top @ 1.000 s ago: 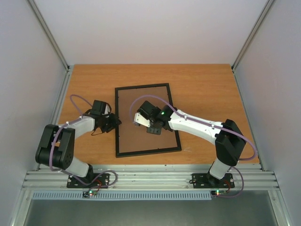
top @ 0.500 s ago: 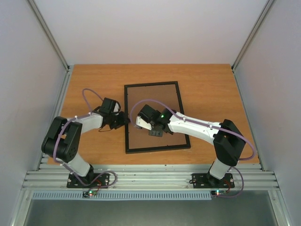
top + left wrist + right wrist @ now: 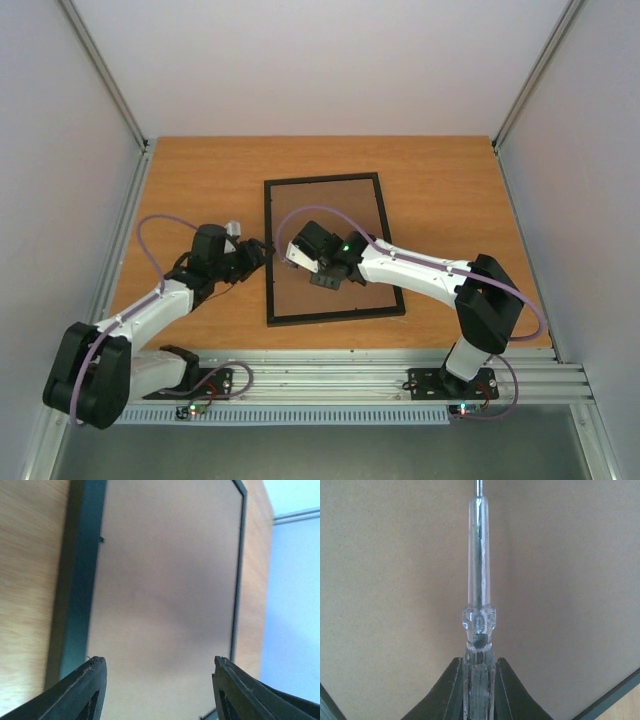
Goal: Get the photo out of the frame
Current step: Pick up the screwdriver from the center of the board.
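Now frame (image 3: 322,208) lies back-up: thin blk rim, plain brown back.

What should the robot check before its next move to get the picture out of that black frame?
1. Frame flat on the table, back side up: ok.
2. Right gripper shut on the clear-handled tool: ok.
3. Left gripper open beside the frame's left edge: ok.
4. Brown board lifted out: not ok, it sits in the frame.
5. Tool's tip set at a catch: cannot tell, the tip is out of view.
6. Photo in sight: not ok, none of it shows.
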Controlling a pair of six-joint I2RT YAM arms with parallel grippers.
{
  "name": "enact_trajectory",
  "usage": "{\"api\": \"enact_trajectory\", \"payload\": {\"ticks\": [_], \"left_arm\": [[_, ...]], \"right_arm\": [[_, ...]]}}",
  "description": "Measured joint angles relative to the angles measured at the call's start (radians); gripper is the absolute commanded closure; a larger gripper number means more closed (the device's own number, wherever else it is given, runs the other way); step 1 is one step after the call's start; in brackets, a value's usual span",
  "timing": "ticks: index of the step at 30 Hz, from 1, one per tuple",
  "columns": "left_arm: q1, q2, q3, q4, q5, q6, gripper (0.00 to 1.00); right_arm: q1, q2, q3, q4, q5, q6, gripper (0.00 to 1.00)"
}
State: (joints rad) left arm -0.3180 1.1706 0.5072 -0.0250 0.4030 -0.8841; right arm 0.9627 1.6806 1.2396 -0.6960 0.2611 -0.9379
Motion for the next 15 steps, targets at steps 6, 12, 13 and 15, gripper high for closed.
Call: {"api": "enact_trajectory", "payload": {"ticks": [6,12,13,15], "left_arm": [[-0.063,-0.032,-0.066,0.161,0.029,-0.151,0.41],[-0.103,-0.027,-0.072,0.296,0.040,-0.232,0.43],[-0.107,-0.019,-0.072,0.317,0.041,-0.241,0.45],[-0.119,0.008,-0.072,0.358,0.043,-0.257,0.49]], "right_arm": [[0.000,0.000,0.000,0.035,-0.011,0.080,0.99],[0.000,0.000,0.002,0.050,-0.032,0.132,0.99],[0.000,0.000,0.002,0.054,-0.039,0.139,0.99],[0.000,0.000,0.002,0.062,-0.051,0.153,0.99]]}}
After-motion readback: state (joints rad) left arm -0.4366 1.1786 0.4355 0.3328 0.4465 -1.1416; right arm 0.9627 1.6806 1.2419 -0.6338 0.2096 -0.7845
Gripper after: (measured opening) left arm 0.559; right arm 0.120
